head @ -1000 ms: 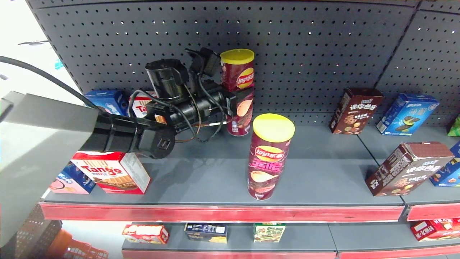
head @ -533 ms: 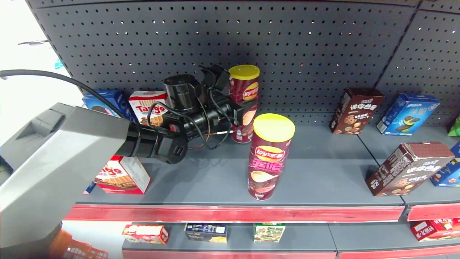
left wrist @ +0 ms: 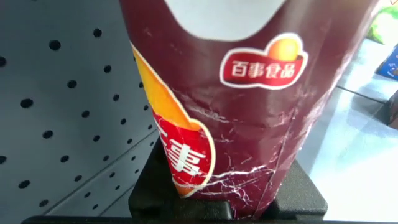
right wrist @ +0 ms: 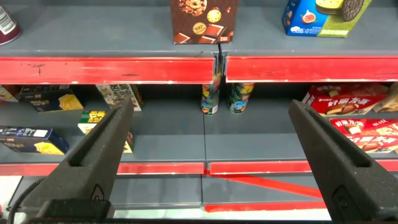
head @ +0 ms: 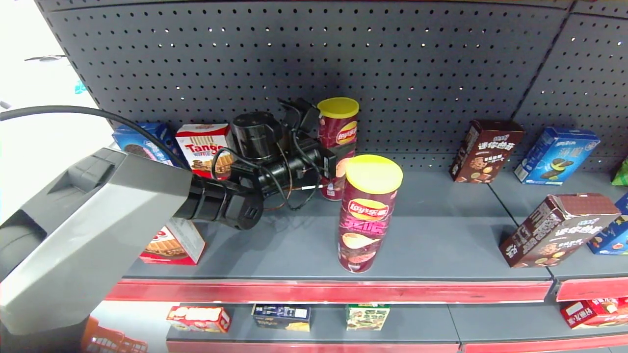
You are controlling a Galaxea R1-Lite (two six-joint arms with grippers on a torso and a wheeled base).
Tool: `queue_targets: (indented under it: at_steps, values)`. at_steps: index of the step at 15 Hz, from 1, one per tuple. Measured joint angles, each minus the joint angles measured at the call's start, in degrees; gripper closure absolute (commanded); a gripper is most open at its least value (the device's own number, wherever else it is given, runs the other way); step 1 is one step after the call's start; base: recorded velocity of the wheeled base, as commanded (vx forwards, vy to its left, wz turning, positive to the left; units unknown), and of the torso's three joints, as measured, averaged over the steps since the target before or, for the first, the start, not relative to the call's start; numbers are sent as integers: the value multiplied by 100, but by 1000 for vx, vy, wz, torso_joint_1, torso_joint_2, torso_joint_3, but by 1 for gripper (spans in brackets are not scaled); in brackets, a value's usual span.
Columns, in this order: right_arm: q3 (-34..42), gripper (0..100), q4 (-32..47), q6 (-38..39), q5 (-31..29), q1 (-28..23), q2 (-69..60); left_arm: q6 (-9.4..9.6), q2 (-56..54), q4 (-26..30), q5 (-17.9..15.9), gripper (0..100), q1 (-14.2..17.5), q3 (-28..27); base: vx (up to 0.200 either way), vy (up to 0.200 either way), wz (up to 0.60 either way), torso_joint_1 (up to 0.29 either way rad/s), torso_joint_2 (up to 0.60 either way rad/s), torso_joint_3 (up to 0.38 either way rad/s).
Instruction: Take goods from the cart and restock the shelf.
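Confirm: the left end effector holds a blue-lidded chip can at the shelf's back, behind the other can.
Not blue: the head view shows a yellow lid. The left end effector holds that chip can at the back of the shelf, behind the other can.

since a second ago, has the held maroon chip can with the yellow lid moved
Yes: the maroon chip can has dropped lower against the grey pegboard and shifted right, toward the standing can.

Head above shelf (head: 441,230), left wrist close-up
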Motion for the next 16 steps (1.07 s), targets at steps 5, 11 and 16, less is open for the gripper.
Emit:
queue_targets:
  at_steps: [5, 11, 16]
  values:
    - [0, 0, -2, 0, 0, 0, 0, 6, 49, -20, -4, 100, -9, 11, 0, 0, 0, 0, 0, 0]
    - [0, 0, -2, 0, 0, 0, 0, 6, 93, -41, -1, 0, -15, 56, 0, 0, 0, 0, 0, 0]
    - [0, 0, -2, 2, 0, 0, 0, 28, -11, -17, 7, 0, 57, 254, 0, 0, 0, 0, 0, 0]
